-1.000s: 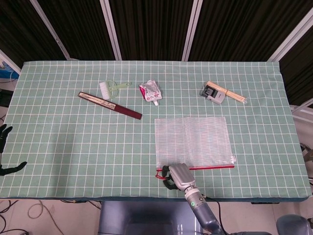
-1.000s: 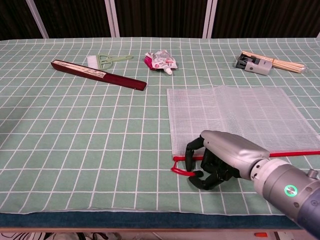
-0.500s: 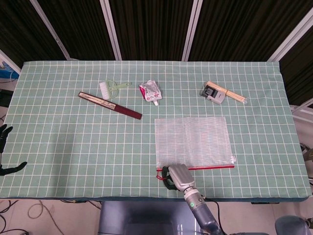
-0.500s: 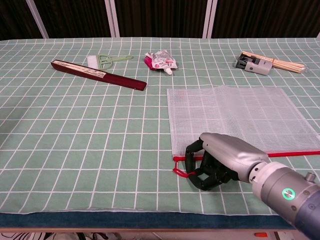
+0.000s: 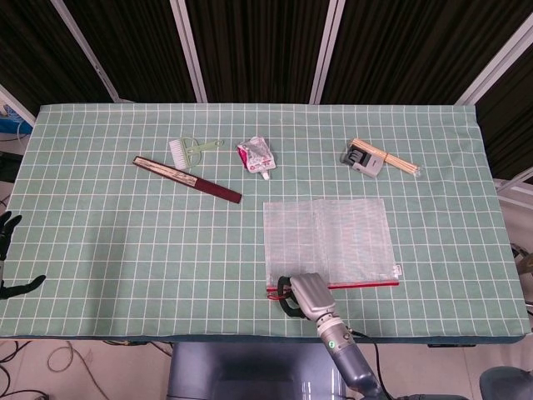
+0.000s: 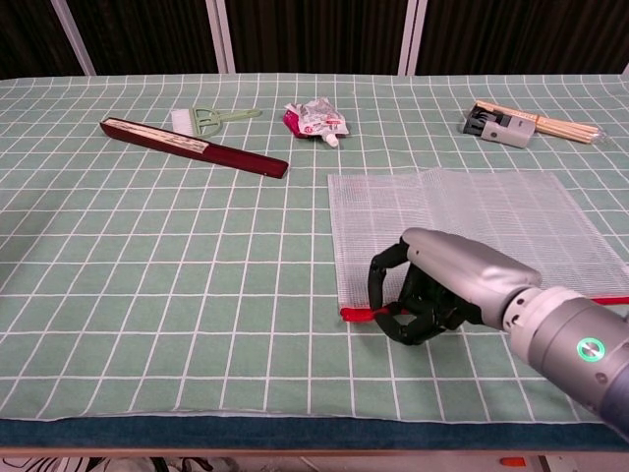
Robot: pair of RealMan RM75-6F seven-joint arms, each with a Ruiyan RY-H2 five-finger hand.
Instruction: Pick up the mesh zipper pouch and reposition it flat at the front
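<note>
The mesh zipper pouch is clear mesh with a red zipper edge and lies flat at the front right of the green gridded table. My right hand sits at the pouch's near left corner. Its dark fingers are curled around the red zipper end and pinch it, slightly raised off the cloth. My left hand hangs over the table's left edge with fingers apart and nothing in it; the chest view does not show it.
A dark red flat case and a small green brush lie at the back left. A crumpled red-and-white packet sits mid-back. A grey clip with wooden sticks lies back right.
My right hand has shifted a little away from the front edge and upward, taking the pouch's red zipper corner with it. The left hand has not moved.
</note>
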